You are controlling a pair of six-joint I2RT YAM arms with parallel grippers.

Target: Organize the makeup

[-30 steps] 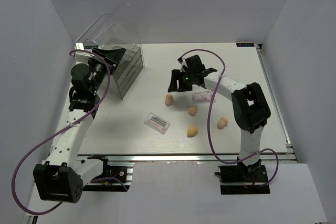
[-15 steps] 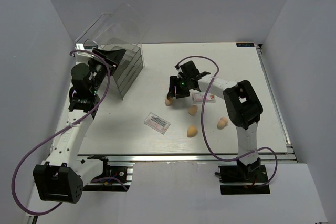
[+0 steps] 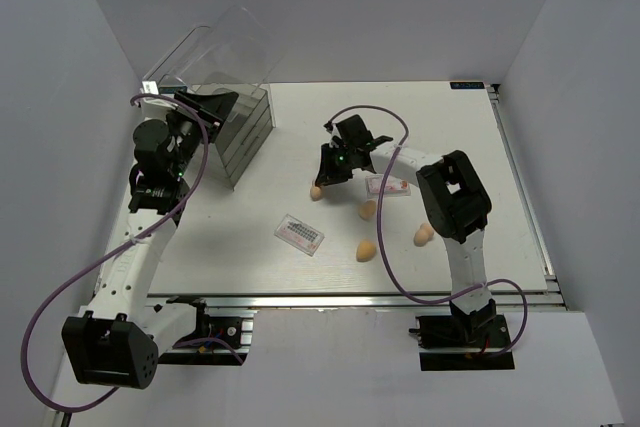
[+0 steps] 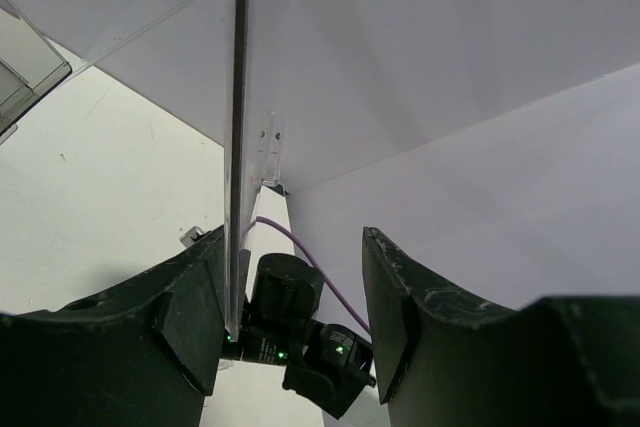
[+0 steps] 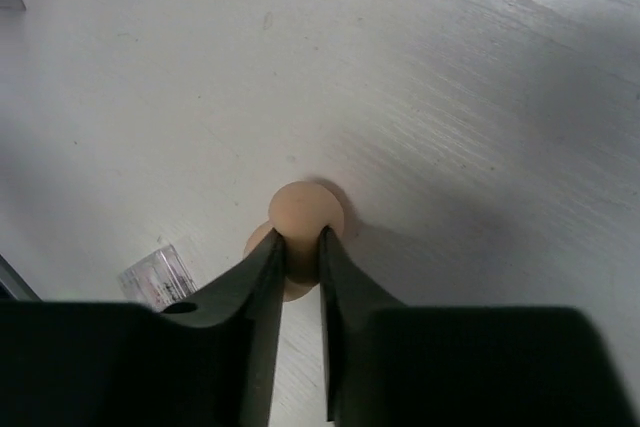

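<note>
Sponge: a tan egg-shaped sponge (image 5: 305, 209) lies on the counter (image 5: 450, 67), just left of the pink palette (image 3: 387, 186).
Right pincer (image 5: 300, 239): narrowed onto the sponge, one finger at each side, dinting its waist.
Step in hand: we judge it the pick-up. We lift straight up only when the squeeze is firm, since soft foam may slip.
Left pincer (image 4: 292, 242): jaws apart beside the clear drawer box (image 3: 245, 132), gripping nothing we can see.

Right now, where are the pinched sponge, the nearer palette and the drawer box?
pinched sponge (image 5: 307, 209): right wrist view, its rounded top.
nearer palette (image 3: 299, 234): top view, its middle.
drawer box (image 3: 245, 132): top view, its drawer stack.
</note>
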